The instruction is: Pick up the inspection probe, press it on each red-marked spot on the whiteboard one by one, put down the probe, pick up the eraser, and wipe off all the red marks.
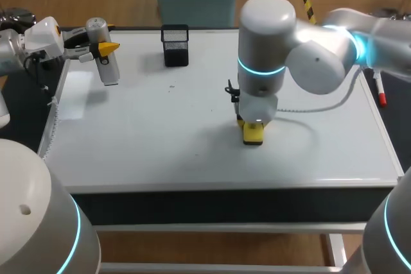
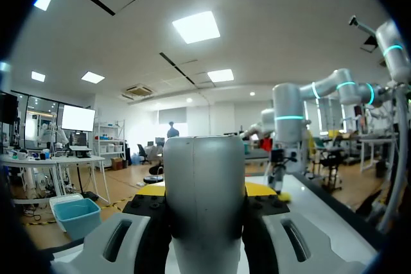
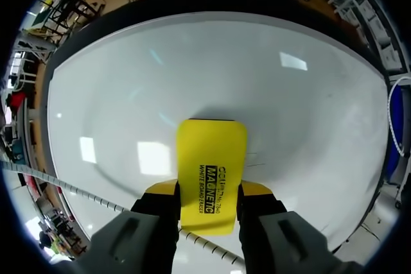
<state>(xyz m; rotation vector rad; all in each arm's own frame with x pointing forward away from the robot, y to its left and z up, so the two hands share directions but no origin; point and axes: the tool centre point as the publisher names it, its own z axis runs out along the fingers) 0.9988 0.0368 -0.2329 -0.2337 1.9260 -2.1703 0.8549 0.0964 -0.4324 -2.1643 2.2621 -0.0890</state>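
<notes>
The whiteboard (image 1: pixel 160 126) covers the table; a black mesh holder (image 1: pixel 174 45) stands near its far edge, its contents too dark to tell. Over the far left corner the left gripper (image 1: pixel 108 48) clamps the grey inspection probe (image 1: pixel 110 72), held roughly upright. Mid-board, the right gripper (image 3: pixel 209 192) pinches the yellow eraser (image 3: pixel 212 152), its long axis parallel to the surface

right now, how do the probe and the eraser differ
Colour: the probe is silver-grey, the eraser bright yellow. Shape: the probe is a rounded cylinder, the eraser a flat block. Place: the probe is at the whiteboard's left edge in the left gripper, seemingly off the surface; the eraser sits mid-board in the right gripper. Shared: each is clamped between a gripper's fingers.
</notes>
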